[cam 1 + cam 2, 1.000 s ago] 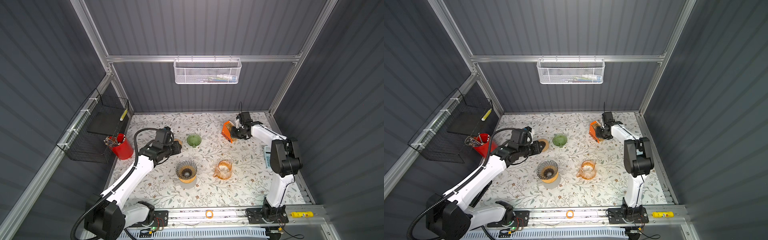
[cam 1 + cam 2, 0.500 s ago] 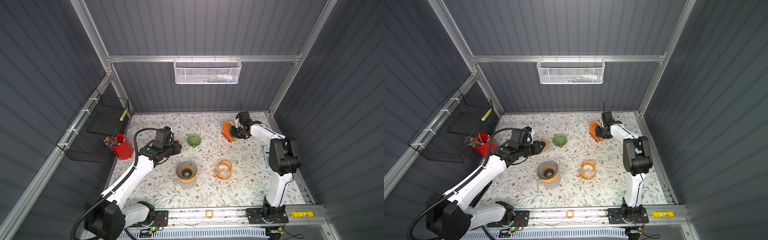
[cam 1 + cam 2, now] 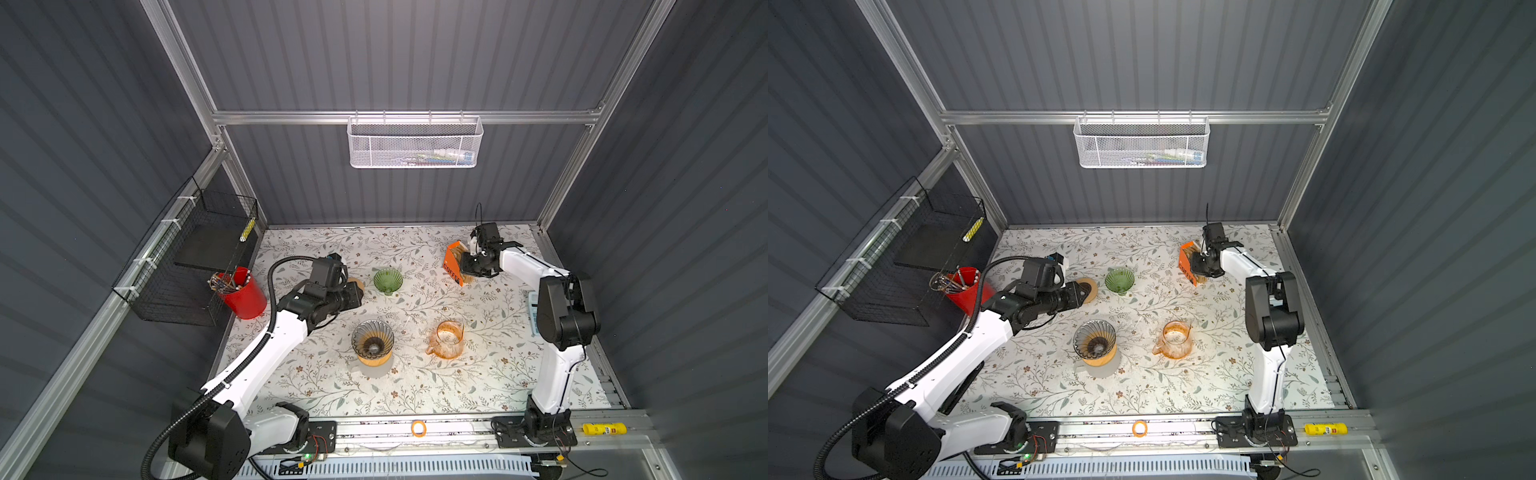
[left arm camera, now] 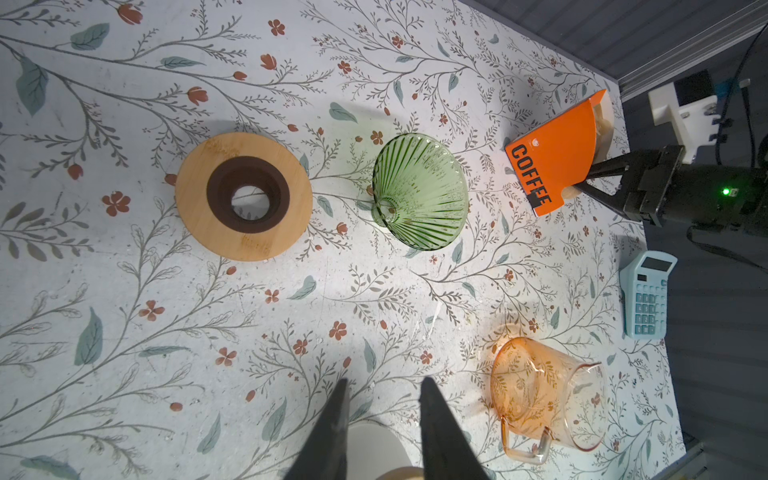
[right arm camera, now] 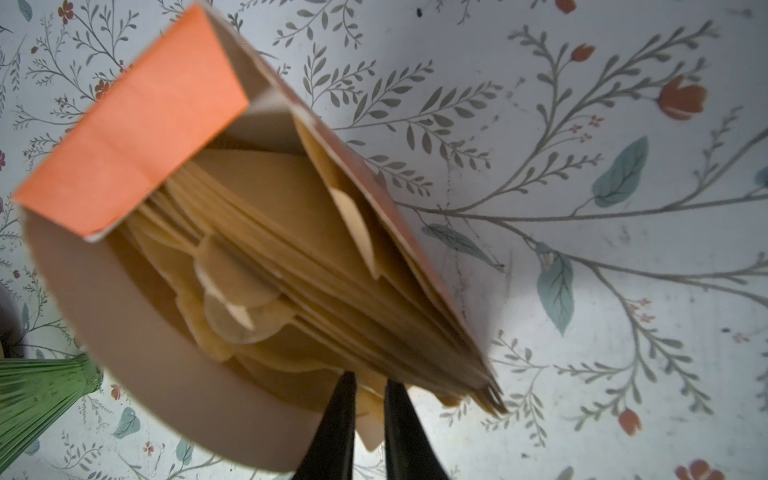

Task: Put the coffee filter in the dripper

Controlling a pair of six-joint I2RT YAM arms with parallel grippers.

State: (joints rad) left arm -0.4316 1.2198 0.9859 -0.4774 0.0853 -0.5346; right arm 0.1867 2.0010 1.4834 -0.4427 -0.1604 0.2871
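Task is at an early stage: pickup in progress, nothing placed yet.

The right gripper (image 5: 370, 380) is at the open top of the orange filter box (image 3: 453, 264), far right of the table (image 3: 415, 386). Its jaws are nearly pressed together. In the right wrist view a tan paper edge sits between them, but they are not yet pinching the coffee filter (image 5: 371, 419) at the near end of the stack of filters (image 5: 270, 216). The blur leaves it unclear whether one sheet or several are between the jaws. The filter is not out of the box; most of it is hidden among the others.

The left gripper (image 4: 382, 386) hangs over the table with its jaws spread and nothing between them. It is near the wooden ring (image 4: 243, 195) and well apart from the box.

There are two candidate drippers and both are empty:
- The grey glass dripper (image 3: 372, 340) sits on a wooden collar over a white cup, front centre.
- The green glass dripper (image 3: 387, 279) is on the table between the wooden ring and the box. It looks tilted in the left wrist view.

The task does not say which one is meant.

An orange glass carafe (image 3: 446, 338) stands beside the grey dripper, not involved.

Left to do, as a judgement:
- Pull one filter clear of the stack.
- Carry it across.
- Seat it inside a dripper cone, probably opened out, which one gripper may struggle to do.
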